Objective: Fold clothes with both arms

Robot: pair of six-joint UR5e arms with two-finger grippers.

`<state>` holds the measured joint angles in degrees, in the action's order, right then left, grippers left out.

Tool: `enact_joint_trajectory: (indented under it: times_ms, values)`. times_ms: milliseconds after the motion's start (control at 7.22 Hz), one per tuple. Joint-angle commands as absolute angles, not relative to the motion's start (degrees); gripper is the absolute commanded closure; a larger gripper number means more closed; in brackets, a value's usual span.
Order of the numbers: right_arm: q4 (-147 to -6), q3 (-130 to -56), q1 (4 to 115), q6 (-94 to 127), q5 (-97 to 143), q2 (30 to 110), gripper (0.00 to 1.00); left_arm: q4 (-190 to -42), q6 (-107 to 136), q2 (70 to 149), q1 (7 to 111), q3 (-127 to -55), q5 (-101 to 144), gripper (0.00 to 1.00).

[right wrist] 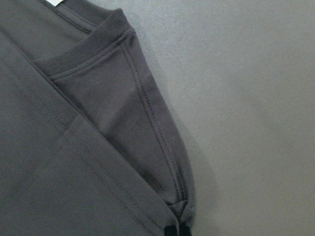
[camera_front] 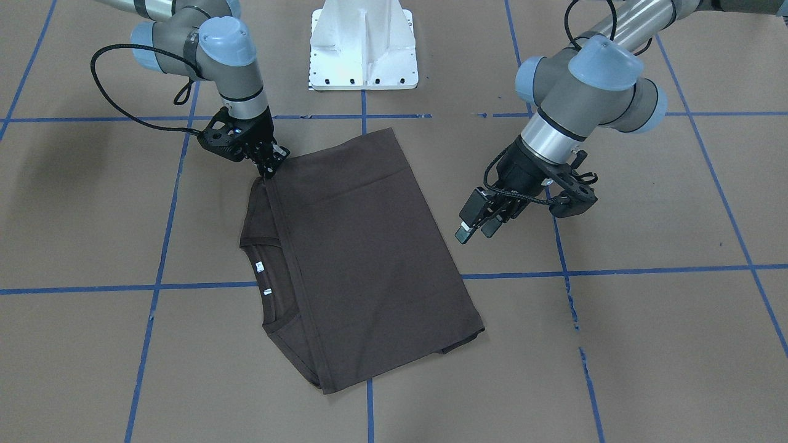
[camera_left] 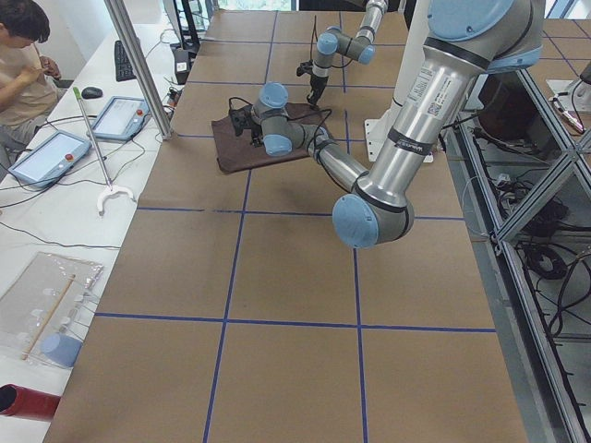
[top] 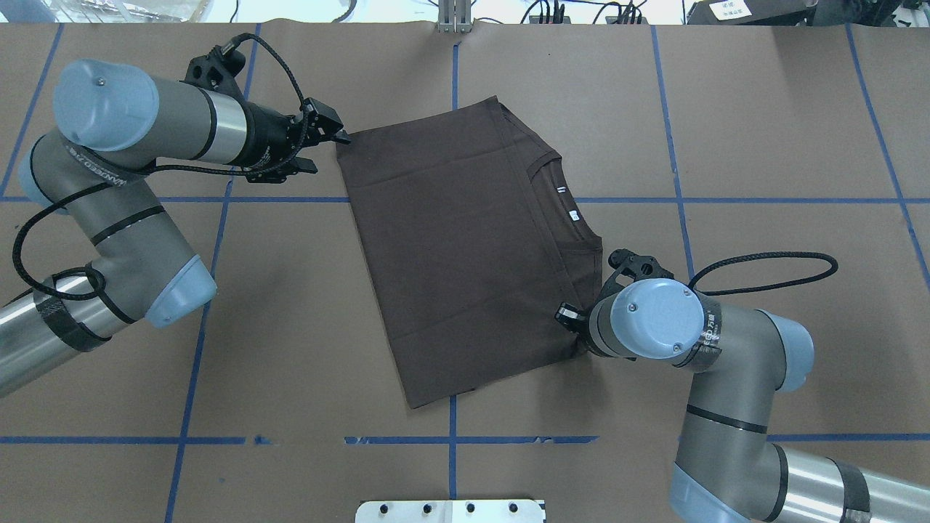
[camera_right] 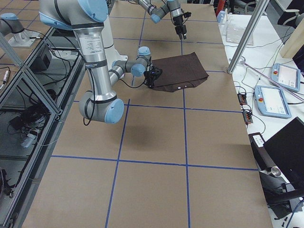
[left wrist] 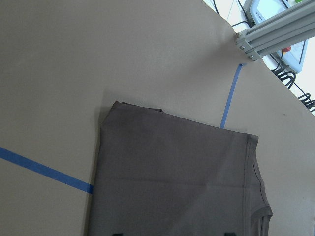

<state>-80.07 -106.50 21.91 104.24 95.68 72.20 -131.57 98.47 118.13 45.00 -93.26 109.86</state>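
Over brown taped table (top: 763,109), pinched corner of folded T-shirt (top: 450,247) in right gripper (camera_front: 269,173), collar (right wrist: 93,46) beside it, long axis stretching ahead; held left gripper (camera_front: 474,234), fingers spread, near diagonal corner.

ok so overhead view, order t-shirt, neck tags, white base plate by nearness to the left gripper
1. T-shirt, its corner beside the left gripper.
2. neck tags, across the shirt, rightward.
3. white base plate, bottom edge, centre.

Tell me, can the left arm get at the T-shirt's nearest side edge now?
Probably yes: the left tool hangs open close to the T-shirt, and nothing stands between them.
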Motion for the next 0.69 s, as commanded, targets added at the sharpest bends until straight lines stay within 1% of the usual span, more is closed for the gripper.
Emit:
enact_joint_trajectory:
  times_ms: [0,138,415,554]
  values:
    - [-79.98,-106.17,21.97,104.24,95.89,72.16,1.00,-131.57,98.52,118.12,45.00,-93.25,109.86,0.25]
    - [-80.07,-106.61,21.97,104.24,95.98,71.81,1.00,-131.57,98.53,118.12,45.00,-93.34,109.86,0.25]
    - [-81.55,-109.76,21.89,104.76,96.06,72.77,1.00,-131.57,99.92,118.12,44.91,-93.69,109.86,0.25]
    - [-81.91,-111.25,20.49,108.86,96.15,72.69,1.00,-131.75,102.54,118.12,44.83,-94.30,111.69,0.25]
